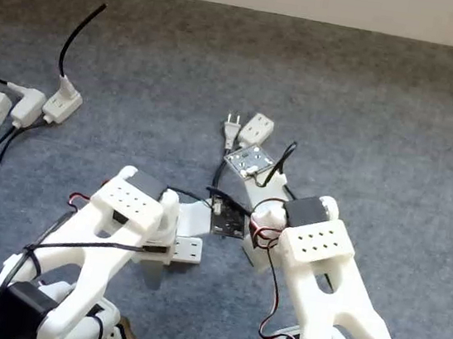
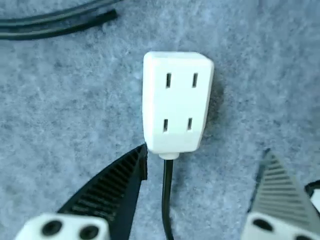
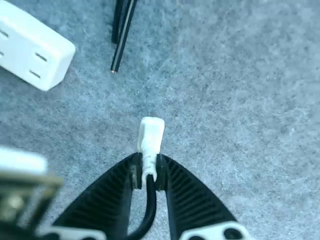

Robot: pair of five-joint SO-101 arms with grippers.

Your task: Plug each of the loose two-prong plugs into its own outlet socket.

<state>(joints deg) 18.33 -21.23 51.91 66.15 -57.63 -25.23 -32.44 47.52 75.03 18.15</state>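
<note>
My right gripper point(image 3: 149, 162) is shut on a small white plug point(image 3: 150, 137) with a black cord, just above the grey carpet. A white outlet block point(image 3: 30, 50) lies off to one side of it. My left gripper point(image 2: 205, 157) stands open over the carpet, its fingers either side of the black cord point(image 2: 167, 195) that leaves a white outlet block point(image 2: 176, 102) with two pairs of slots facing up. In the high view, a two-prong plug point(image 1: 232, 125) and a white outlet block point(image 1: 257, 128) lie side by side just beyond both arms' wrists.
Three more white blocks with black cords point(image 1: 26, 105) lie grouped at the far left, and a loose black cable point(image 1: 81, 33) curves up from them. Black cable ends point(image 3: 120, 35) lie beyond the held plug. Open grey carpet point(image 1: 400, 117) spreads to the right and back.
</note>
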